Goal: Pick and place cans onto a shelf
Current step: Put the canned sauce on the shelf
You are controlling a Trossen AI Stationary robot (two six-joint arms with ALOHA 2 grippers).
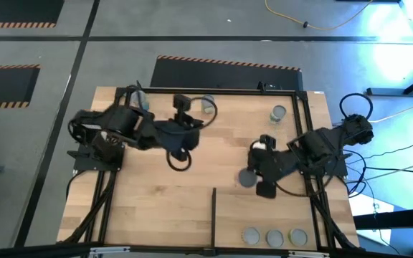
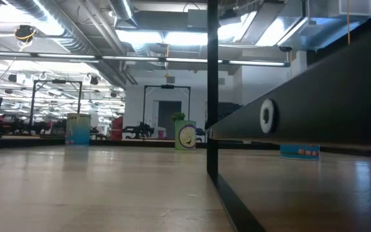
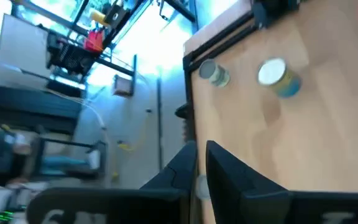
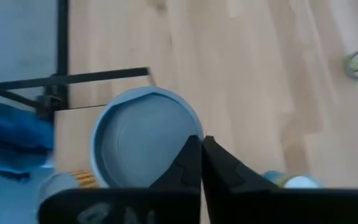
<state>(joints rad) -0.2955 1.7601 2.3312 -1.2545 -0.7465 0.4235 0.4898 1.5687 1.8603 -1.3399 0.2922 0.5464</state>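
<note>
A grey-topped can stands or hangs near the table's middle, left of my right gripper. It fills the right wrist view, where my right gripper is shut with its tips at the can's rim. A white-topped can is just beyond that arm. The shelf is the near right section beside the black divider and holds three cans. My left gripper is shut and empty near the far edge, beside another can. My right gripper's shut fingertips lie over the grey-topped can's rim, on the can's right side, coming from the table's right. I cannot tell whether they touch it or whether the can is off the table.
A greenish can stands at the far right. The left wrist view shows two cans near the table's framed edge. The low view shows cans and the divider post. Black frame rails edge the table.
</note>
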